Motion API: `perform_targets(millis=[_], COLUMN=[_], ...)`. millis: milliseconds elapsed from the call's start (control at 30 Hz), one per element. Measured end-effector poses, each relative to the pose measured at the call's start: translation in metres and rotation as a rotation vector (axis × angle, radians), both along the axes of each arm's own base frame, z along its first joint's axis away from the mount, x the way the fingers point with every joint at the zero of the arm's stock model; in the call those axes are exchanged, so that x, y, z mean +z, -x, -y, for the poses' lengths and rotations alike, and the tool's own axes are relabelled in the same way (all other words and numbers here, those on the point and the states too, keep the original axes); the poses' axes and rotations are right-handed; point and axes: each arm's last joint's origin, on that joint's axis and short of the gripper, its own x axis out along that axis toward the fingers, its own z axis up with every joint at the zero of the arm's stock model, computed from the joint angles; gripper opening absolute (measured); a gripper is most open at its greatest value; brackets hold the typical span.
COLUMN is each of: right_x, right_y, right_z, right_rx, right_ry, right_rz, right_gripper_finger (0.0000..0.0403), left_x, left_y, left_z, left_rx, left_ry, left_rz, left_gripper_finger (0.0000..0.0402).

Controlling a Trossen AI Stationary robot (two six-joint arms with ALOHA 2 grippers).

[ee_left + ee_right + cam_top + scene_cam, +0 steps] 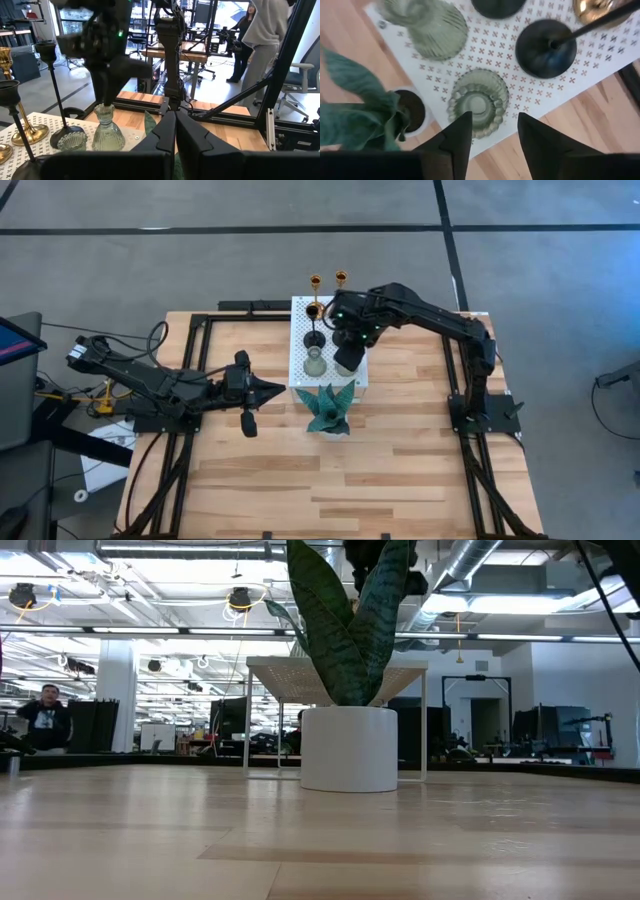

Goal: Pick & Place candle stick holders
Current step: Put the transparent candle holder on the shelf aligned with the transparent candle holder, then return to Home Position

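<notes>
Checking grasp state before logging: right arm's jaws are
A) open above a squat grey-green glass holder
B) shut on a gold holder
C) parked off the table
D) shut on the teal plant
A: the right gripper has its jaws spread above the squat ribbed grey-green glass holder on the white perforated board, gripping nothing.

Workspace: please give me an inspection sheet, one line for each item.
Surface: wooden table; white perforated stand at its far middle.
Job's things: gold holders, black holders and grey-green glass holders on the stand.
Clutter: potted plant in front of the stand.
Grippers: right gripper open above a glass holder; left gripper shut, left of the plant.
Cables: bundle at the left arm's base.
Surroundings: people stand beyond the table.
</notes>
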Motion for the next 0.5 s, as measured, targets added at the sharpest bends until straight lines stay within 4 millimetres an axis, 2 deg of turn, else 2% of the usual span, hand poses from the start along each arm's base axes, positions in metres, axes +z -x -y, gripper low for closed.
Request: perform_targets(millis=[300, 500], right_x=[0.046, 0.072], right_y=[0.010, 0.034], right_z=[-0.006, -0.022], right_rx=[0.025, 0.082], right_ry=[0.010, -0.050], right_rz=[0.175, 0.296], right_gripper_finger=[0.0158, 0.0129], left_x=[0.000, 0.000], left_y=[0.000, 0.000], left_z=[0.000, 0.000], left_rx=[0.000, 0.001], left_ry=[0.000, -0.016], left_rz=[0.000, -0.007], left_gripper_finger=[0.0012, 0.0012])
